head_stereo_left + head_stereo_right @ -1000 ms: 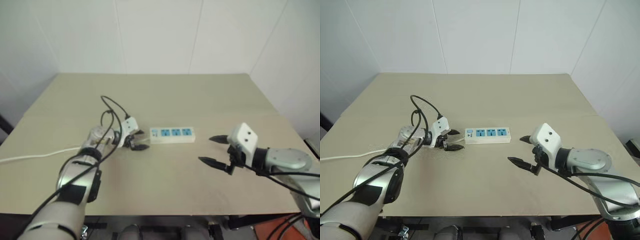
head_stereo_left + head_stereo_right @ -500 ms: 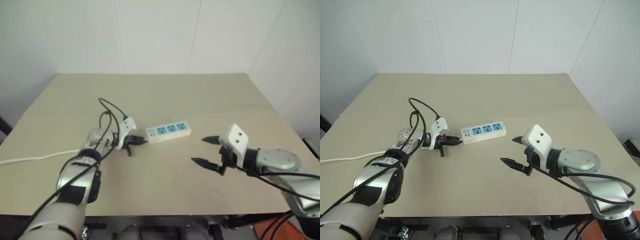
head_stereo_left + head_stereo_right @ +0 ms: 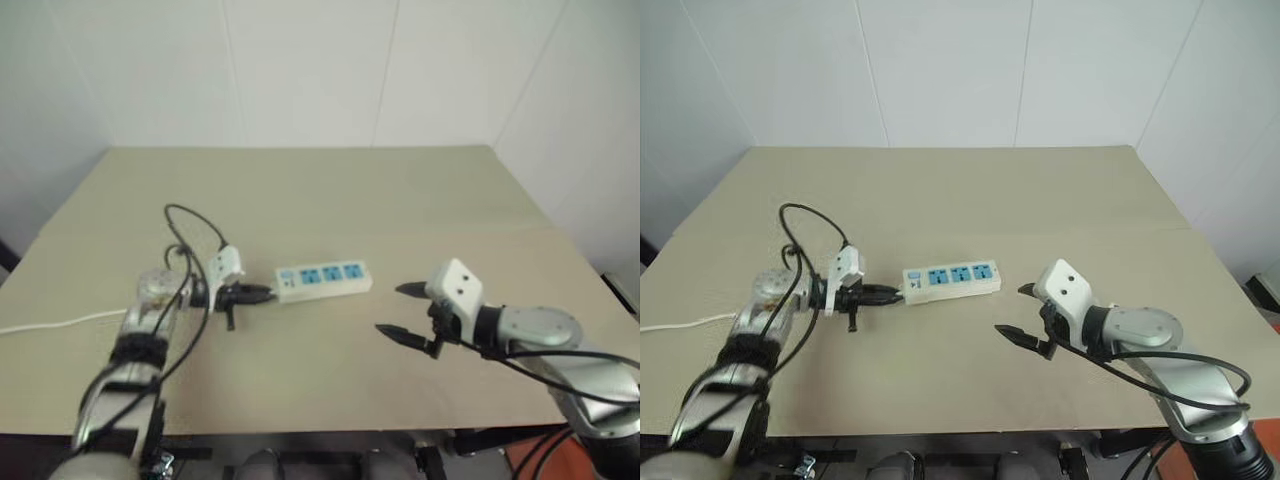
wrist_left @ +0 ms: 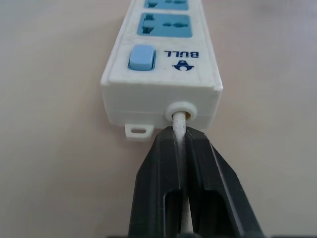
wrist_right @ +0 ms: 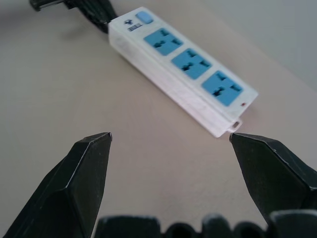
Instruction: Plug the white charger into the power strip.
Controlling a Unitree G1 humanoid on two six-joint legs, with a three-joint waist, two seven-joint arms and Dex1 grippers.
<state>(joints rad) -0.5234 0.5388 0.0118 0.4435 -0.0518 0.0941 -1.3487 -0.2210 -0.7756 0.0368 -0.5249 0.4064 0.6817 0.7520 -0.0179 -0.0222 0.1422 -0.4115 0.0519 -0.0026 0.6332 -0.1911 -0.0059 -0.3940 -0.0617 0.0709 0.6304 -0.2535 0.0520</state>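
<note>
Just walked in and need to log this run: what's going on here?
The left gripper is shut on the thin white cord right where it leaves the power strip, which lies flat on the table. The right gripper hangs open just right of the strip, holding nothing.

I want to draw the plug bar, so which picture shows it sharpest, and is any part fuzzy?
Left wrist view: the power strip near end is sharp, its logo readable, with the left gripper shut on the cord; the far sockets go soft. Right wrist view: the sockets are fairly clear, and the right gripper's fingers are fairly sharp. Left eye view: slightly hazy, with soft even light.
</note>
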